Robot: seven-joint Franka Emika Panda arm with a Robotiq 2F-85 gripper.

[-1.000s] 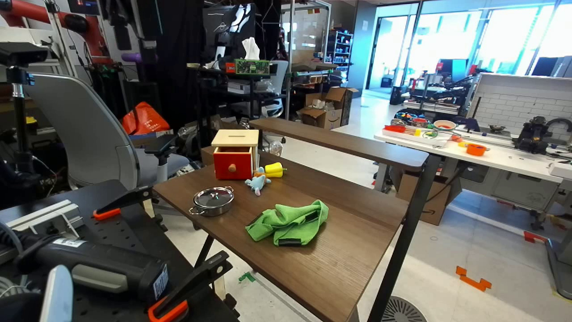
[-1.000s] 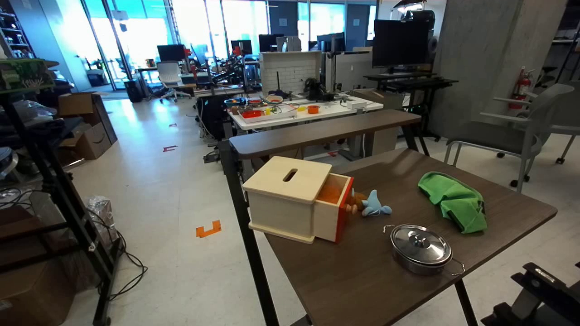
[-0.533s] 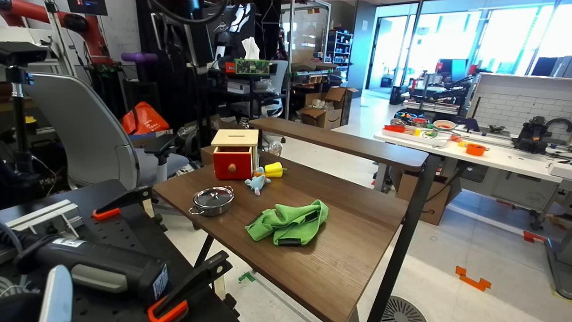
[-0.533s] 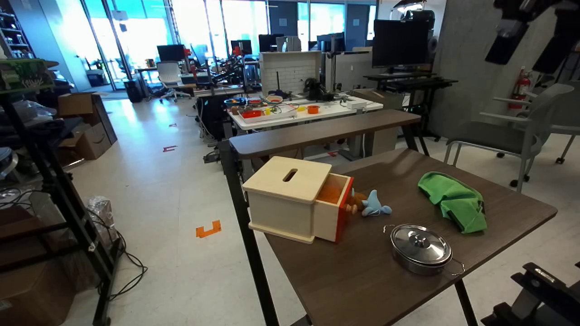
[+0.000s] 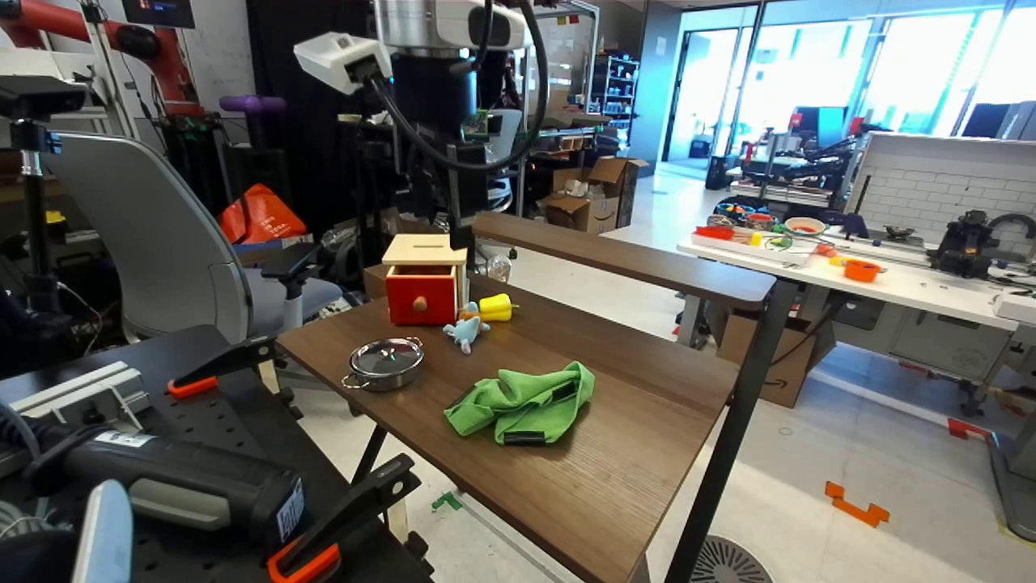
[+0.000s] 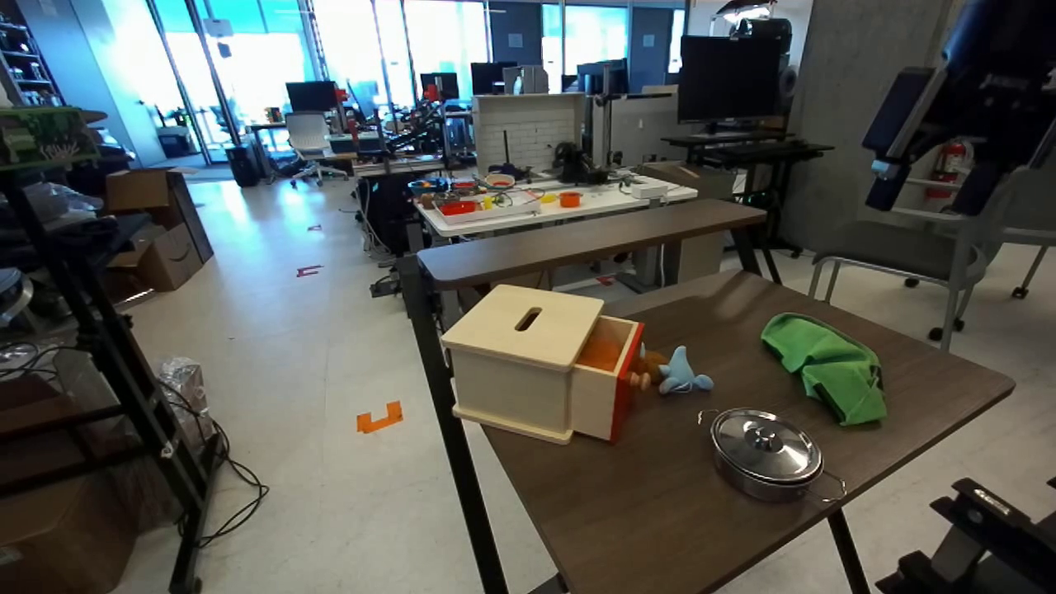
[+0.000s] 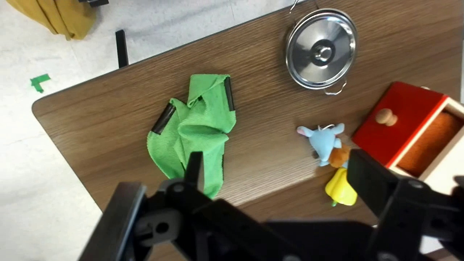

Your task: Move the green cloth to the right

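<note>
Green cloth [image 7: 201, 127] is lying crumpled on a brown wooden table [image 7: 105, 119], with dark strips showing along its edges. In the wrist view it is resting left of centre, not far from a rounded table corner. The black gripper [image 7: 277, 159] is filling the bottom of that view; its jaws are standing wide apart, with tabletop showing between them. One finger is hiding a little of the cloth's lower end from this angle. In both exterior views the gripper is hanging in the air, well apart from the cloth.

A lidded steel pot [image 6: 767, 454] is standing upright near the cloth, by the table's edge. A blue plush toy [image 7: 322, 141] and a yellow pepper [image 7: 342, 186] are lying close together near a pale wooden box [image 6: 511, 346]. Its red-fronted drawer [image 7: 398, 119] is standing partly pulled out, with a round wooden knob [image 7: 386, 116] on the front and orange showing inside. In an exterior view, a raised brown shelf [image 5: 615, 255] is running along the table's far side, and a grey chair [image 5: 154, 227] is standing behind a dark bench [image 5: 243, 409].
</note>
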